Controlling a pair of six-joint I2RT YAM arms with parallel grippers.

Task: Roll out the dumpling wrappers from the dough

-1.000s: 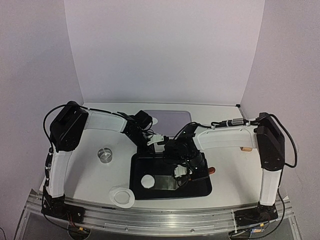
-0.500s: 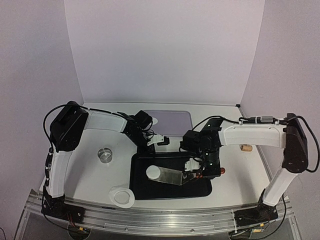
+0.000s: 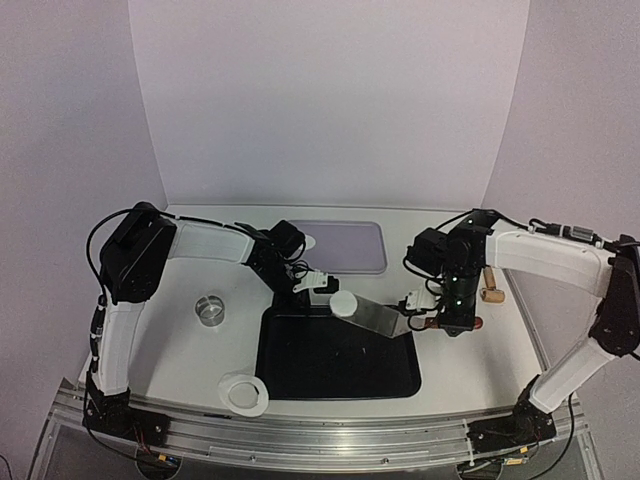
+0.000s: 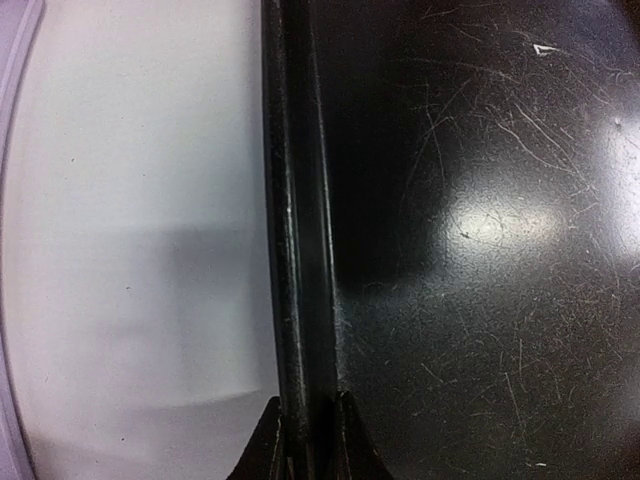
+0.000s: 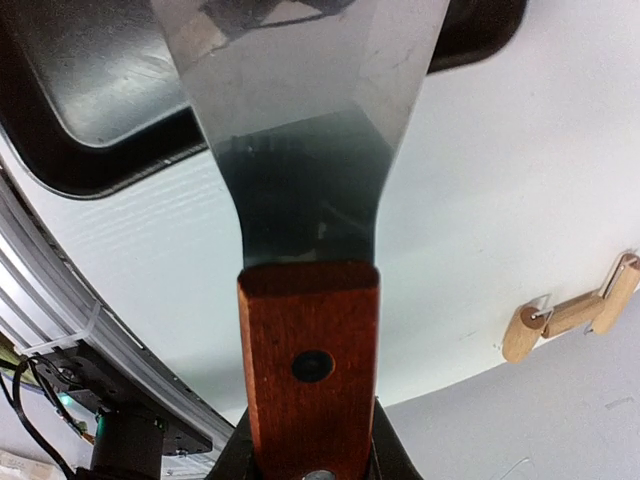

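On the white desk (image 3: 180,355) between lilac walls, the dumpling wrapper (image 3: 343,303) has left the floor of the black tray (image 3: 340,365) and now rides the tip of the spatula (image 3: 378,317) above the tray's far rim, near the purple mat (image 3: 345,243); the transfer looks half done. The right pincer (image 3: 436,322), clenched on the wooden handle, has swung out rightward, arm extended. The left pincer (image 3: 312,285) stays clamped on the tray's rim.

The tray (image 3: 330,365) was scratched black, the wrapper (image 3: 344,303) white, the spatula (image 3: 378,317) silver with a red-brown handle (image 5: 308,350), the mat (image 3: 350,250) lilac
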